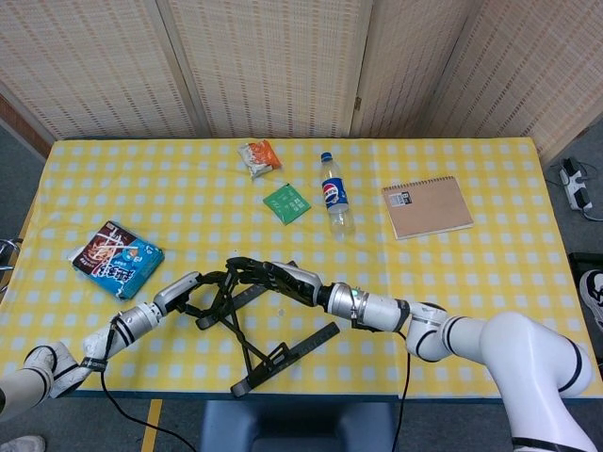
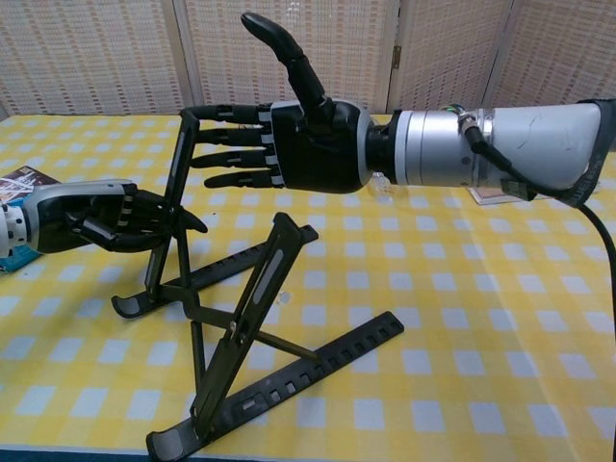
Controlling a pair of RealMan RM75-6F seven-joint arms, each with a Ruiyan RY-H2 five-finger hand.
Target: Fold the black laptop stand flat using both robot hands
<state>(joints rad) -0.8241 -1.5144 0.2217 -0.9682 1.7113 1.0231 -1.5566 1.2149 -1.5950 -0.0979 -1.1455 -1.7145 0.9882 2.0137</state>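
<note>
The stand stood near the front edge of the worktop, between the two hands, and was not yet flat: its two slotted base bars lay on the cloth while the hinged struts rose in a tall frame.

By the look of it, the stand was a light thing of thin, stiff bars joined at several hinges. It would not bend, but it would likely pivot and skid on the cloth if pushed from one side only. The smooth black bars also looked slippery. The sound places to take hold seemed to be the upright bar at the top and a strut lower down, well away from the hinges, where fingers could be caught as the frame closed.

The right hand was held at the top of the frame, its fingers stretched out nearly straight and close together, thumb lifted clear. Only the upper fingertips were against the upright bar, pressing it rather than gripping; nothing was enclosed.

The left hand was lower, at the left side of the frame. Its fingers were curled in around the upright bar where it sloped down to the base, and appeared to hold it. In the head view both hands met at the raised part of the stand, with the base bars stretching toward the robot.
</note>
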